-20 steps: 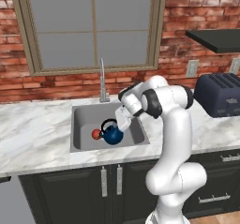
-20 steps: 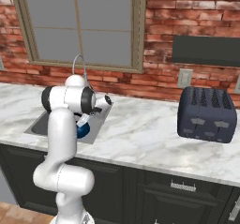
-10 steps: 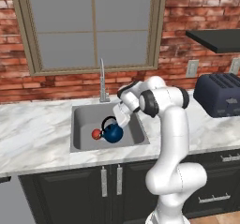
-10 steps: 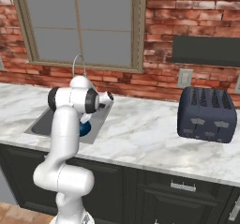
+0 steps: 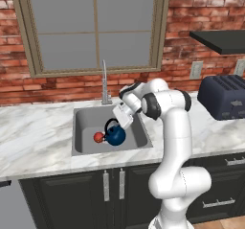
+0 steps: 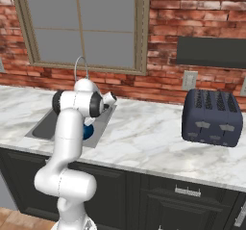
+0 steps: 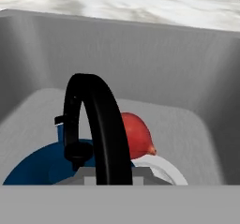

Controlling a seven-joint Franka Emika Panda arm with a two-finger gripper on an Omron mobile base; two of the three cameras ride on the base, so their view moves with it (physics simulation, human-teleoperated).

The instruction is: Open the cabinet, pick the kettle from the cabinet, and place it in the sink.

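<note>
The dark-blue kettle stands upright on the floor of the grey steel sink, its black loop handle rising in the middle of the hand view. My gripper is closed on that handle, tilted down toward it. From the right base view the kettle peeks out behind my arm, inside the sink. The tall black cabinet is out of view.
A small red ball lies against the kettle's left side, beside the white drain. The chrome faucet stands behind the basin. A dark toaster sits on the marble counter to the right, under a dark overhang.
The kettle has shifted slightly in the sink. My hand has drawn back slightly up and to the right, and the arm's elbow has swung a little.
</note>
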